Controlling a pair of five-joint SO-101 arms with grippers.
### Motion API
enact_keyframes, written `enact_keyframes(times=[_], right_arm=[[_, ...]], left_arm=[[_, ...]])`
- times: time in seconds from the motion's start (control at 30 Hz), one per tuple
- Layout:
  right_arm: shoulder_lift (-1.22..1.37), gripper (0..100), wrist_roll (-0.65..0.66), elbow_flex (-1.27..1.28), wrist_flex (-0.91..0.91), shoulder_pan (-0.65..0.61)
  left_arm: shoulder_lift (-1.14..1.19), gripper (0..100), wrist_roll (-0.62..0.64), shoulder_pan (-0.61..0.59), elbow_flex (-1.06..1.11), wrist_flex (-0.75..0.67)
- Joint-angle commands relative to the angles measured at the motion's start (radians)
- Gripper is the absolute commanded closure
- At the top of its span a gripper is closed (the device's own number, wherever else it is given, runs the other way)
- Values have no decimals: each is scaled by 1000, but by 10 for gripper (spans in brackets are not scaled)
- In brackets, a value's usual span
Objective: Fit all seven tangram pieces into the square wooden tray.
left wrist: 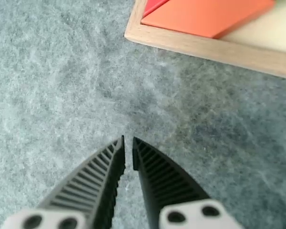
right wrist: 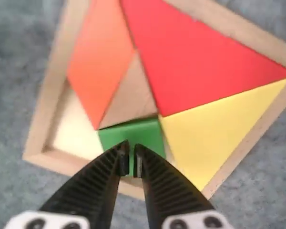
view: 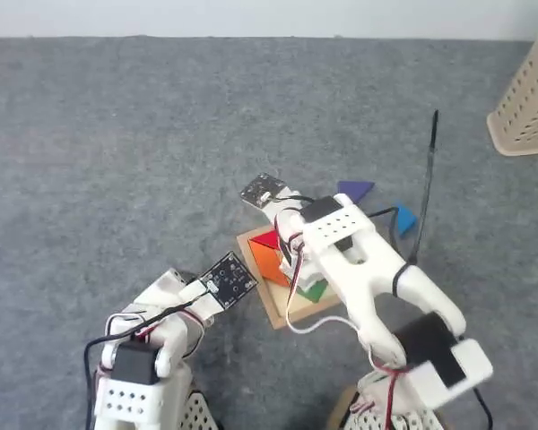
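Grey felt tabletop (view: 117, 134); square wooden tray (left wrist: 205, 47) near mid-table, holding red piece (right wrist: 195, 62), orange piece (right wrist: 100, 57), yellow piece (right wrist: 214, 138), green piece (right wrist: 138, 133); blue triangle (view: 403, 218) and purple triangle (view: 356, 189) loose beyond. Left gripper (left wrist: 128, 140) clenched, empty, beside tray; right gripper (right wrist: 128, 147) clenched, empty, above green piece.

R. gripper (right wrist: 128, 153) is seen w/ jaws all but closed, tips held over green piece (right wrist: 138, 136) in wooden tray (right wrist: 46, 95). Beyond tips, a bare wood triangle is flanked by orange piece (right wrist: 100, 57) & red triangle (right wrist: 195, 62). Yellow triangle (right wrist: 214, 138) is laid touching the green piece.
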Motion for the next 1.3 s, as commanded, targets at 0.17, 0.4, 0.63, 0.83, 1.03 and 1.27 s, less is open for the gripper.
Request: enact_keyframes(times=[0.17, 0.4, 0.63, 0.83, 1.03, 1.27], right_arm=[[85, 992, -20, -40, -47, -7], [96, 992, -21, -106, -53, -21], [36, 991, -77, -140, -44, -15], [-222, 989, -94, -104, 33, -12], [-455, 988, -71, -37, 104, 162], [-424, 988, 28, -35, 160, 487]], left_arm=[[-17, 973, -11, -3, -10, 5], [-17, 973, -11, -3, -10, 5], [-17, 973, -11, -3, -10, 5], [-17, 973, -11, -3, -10, 5], [-17, 973, -11, -3, -10, 5], [-17, 973, -11, -3, -10, 5]])
